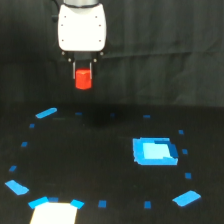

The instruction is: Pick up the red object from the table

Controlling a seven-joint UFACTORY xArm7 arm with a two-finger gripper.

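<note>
The red object (83,79), a short bright red-orange cylinder, hangs in the air well above the black table (100,155), in the upper middle of the exterior view. My gripper (83,75) points straight down under the white arm housing (81,27). Its thin dark fingers (74,67) are shut on the cylinder's upper part, one on each side. A faint dark shadow lies on the table below it.
A light-blue square patch (155,151) lies on the exterior view's right. Small blue tape marks (46,113) ring the table. A bright white block (54,212) sits at the bottom edge. Dark cloth hangs behind.
</note>
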